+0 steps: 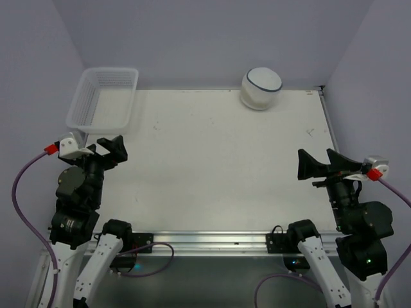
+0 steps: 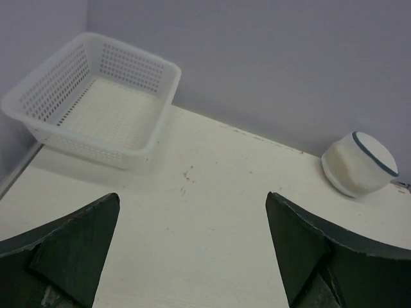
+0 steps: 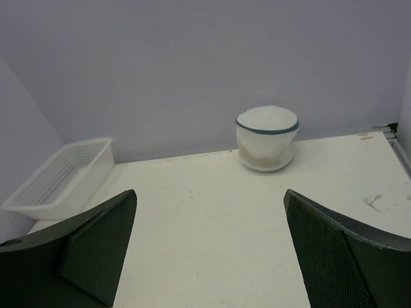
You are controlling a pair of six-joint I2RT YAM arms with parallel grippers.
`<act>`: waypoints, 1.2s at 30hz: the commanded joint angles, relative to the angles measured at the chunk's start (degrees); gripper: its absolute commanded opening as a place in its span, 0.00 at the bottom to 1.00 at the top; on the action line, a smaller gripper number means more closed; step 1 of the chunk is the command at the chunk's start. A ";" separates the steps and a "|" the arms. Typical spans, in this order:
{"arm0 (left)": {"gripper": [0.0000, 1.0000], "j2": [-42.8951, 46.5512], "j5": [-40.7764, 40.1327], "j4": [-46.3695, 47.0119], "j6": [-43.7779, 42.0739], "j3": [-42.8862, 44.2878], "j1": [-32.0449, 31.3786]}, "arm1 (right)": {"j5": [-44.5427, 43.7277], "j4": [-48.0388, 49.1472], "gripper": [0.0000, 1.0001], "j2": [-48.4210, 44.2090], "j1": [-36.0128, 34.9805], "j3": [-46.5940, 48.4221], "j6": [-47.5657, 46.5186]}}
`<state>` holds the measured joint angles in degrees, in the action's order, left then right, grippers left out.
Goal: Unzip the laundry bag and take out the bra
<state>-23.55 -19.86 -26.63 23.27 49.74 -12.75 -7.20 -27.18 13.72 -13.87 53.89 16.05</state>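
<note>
Where the desk (image 1: 212,160) meets the back wall, right of centre: one laundry bag (image 1: 261,88), white mesh, dome-shaped, with a dark zipper line round its rim, resting on the desk surface. Far-left corner: one white slatted basket (image 1: 103,96), well apart from the bag. Left claw (image 1: 96,151): jaws spread wide, gripping nothing, at the near-left of the desk. Right claw (image 1: 321,160): jaws spread wide, gripping nothing, near the right edge. Both are well apart from the bag.

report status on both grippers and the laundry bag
Left gripper open, empty. Right gripper open, empty. Laundry bag at far edge, looks zipped, untouched. Nothing in the way; basket in far left corner.
</note>
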 commanded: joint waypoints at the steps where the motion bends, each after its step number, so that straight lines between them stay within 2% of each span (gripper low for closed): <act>1: 1.00 -1.32 1.57 4.65 0.56 -1.21 0.36 | 2.28 3.09 0.99 2.80 -0.11 -0.36 3.18; 7: 1.00 -6.15 4.99 4.48 0.11 -1.66 0.36 | 3.86 8.35 0.99 10.97 -0.11 -3.00 10.04; 14: 1.00 -12.65 5.00 3.35 -0.06 -1.13 0.45 | 0.44 12.59 0.99 33.89 -0.02 0.24 23.55; 18: 1.00 -15.20 7.63 2.90 1.86 -0.60 0.45 | -3.34 13.03 0.99 51.35 0.86 8.66 30.25; 22: 1.00 -15.30 11.06 3.34 3.28 -2.88 0.45 | -6.50 13.12 0.99 65.16 4.36 15.36 41.56; 25: 1.00 -14.77 10.81 2.99 2.23 -4.12 0.45 | -5.73 17.41 0.99 72.74 6.56 19.05 48.87; 29: 1.00 -14.86 10.10 2.55 1.87 -4.30 0.45 | -5.81 20.58 0.99 86.96 8.06 27.73 54.25; 36: 1.00 -16.09 11.15 1.32 2.75 -4.56 0.45 | -3.79 28.66 0.95 103.93 10.26 40.75 58.03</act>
<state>-39.07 -10.22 -25.04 24.99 45.41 -12.75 -10.70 -5.76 113.73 -4.49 88.18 69.38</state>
